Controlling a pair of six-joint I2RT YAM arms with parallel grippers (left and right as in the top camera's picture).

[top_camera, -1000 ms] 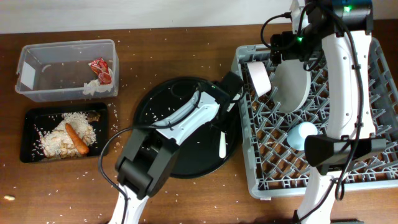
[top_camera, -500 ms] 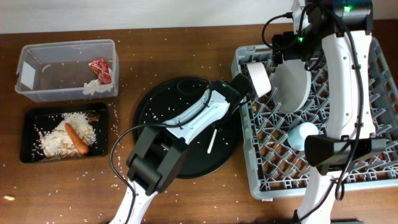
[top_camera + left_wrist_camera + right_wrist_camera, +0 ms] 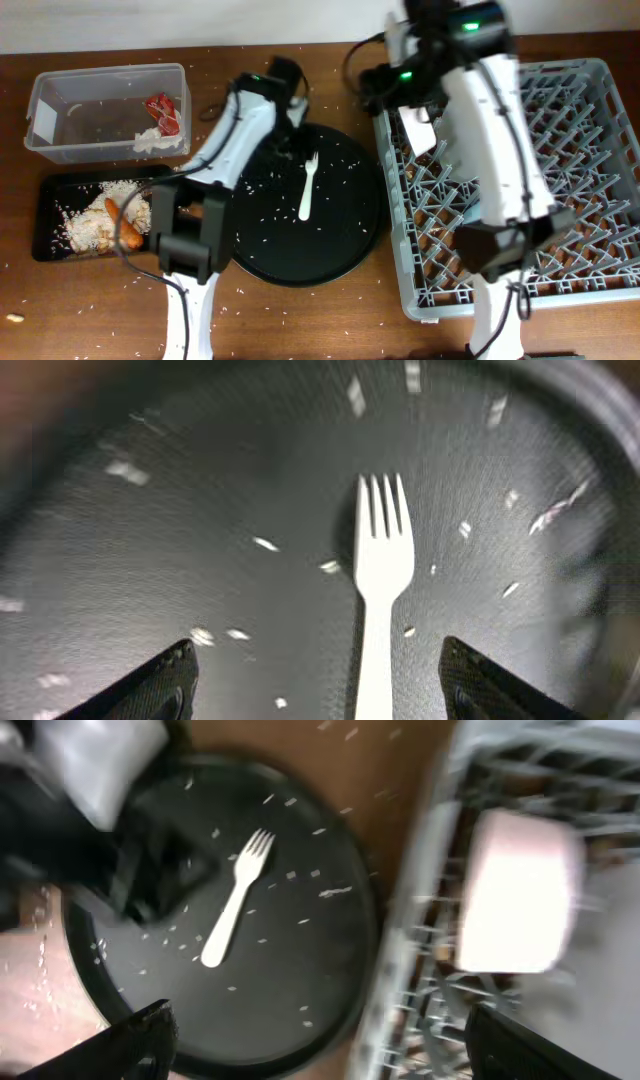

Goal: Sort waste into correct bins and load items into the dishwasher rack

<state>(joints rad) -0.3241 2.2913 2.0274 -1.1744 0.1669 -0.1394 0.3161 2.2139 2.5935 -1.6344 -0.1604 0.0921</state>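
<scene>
Moving away from the fork (image 3: 378, 590), lying flat on the black tray (image 3: 330, 250); left gripper (image 3: 322, 685) is hovering over it, jaws spread wide, empty. Next prob: moving left to the rice tray

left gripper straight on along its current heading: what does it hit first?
Probably the white fork, lying on the round black tray ahead of the left gripper, jaws open. It sits slightly off-centre, so the tray may come first; depth unclear.

Brown wooden table (image 3: 90, 300), pale wall (image 3: 150, 20) behind
</scene>
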